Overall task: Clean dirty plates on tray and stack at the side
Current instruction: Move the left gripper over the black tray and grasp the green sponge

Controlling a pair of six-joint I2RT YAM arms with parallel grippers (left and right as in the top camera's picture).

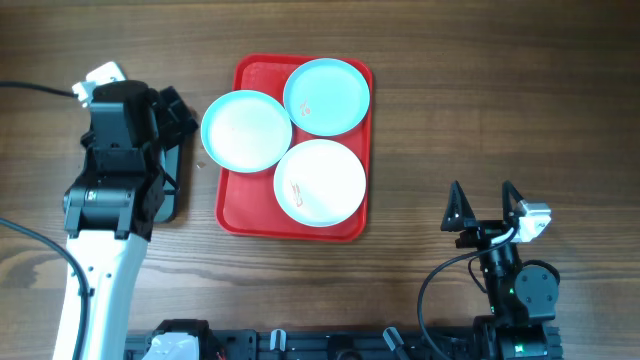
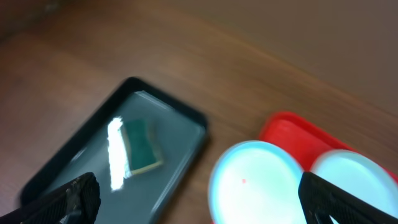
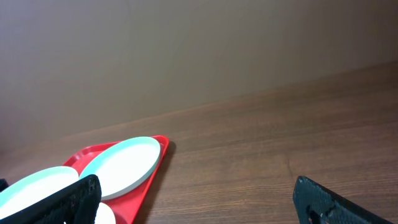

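three round smooth plates [image 1: 246,130] crowd the red plastic tray [image 1: 240,205]; a sponge [image 2: 142,144] lies in the glossy black tray [image 2: 186,117]. the left gripper [image 2: 199,196] and right gripper [image 1: 482,195] are spread, empty.

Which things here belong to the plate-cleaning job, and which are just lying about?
Job:
- large red rectangular plastic tray
- left pale turquoise round plate, overhanging the tray's rim
- far pale turquoise round plate
- whiter round plate
- probably the green sponge in the small black tray, for wiping

Lying about:
- nothing; the black cable is attached to the robot's arm
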